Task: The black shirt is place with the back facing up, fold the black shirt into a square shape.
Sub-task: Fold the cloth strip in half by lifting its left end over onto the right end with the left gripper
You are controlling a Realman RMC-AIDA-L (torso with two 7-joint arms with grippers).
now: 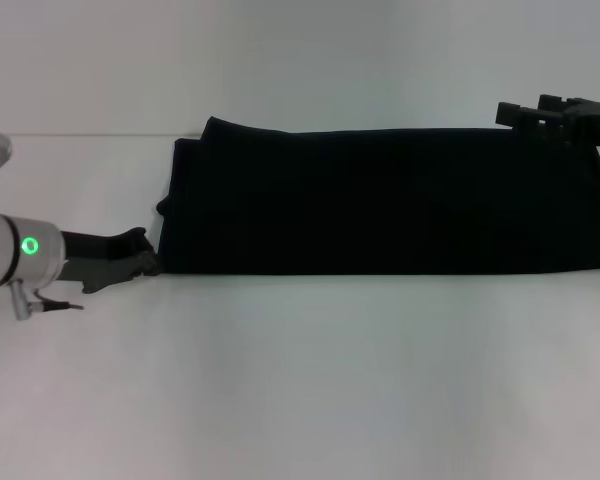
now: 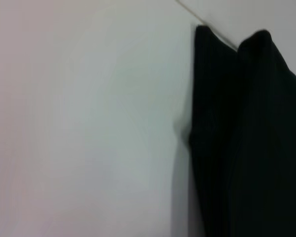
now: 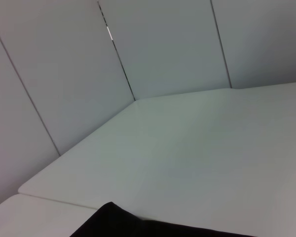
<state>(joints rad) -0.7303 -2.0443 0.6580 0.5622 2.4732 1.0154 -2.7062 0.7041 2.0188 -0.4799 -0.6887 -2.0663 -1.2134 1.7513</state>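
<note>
Left claw (image 1: 148, 262) at black shirt (image 1: 390, 200) edge

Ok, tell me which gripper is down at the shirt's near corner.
The left gripper, low on the table at the black shirt's near left corner. The right gripper sits at the far right edge.
</note>
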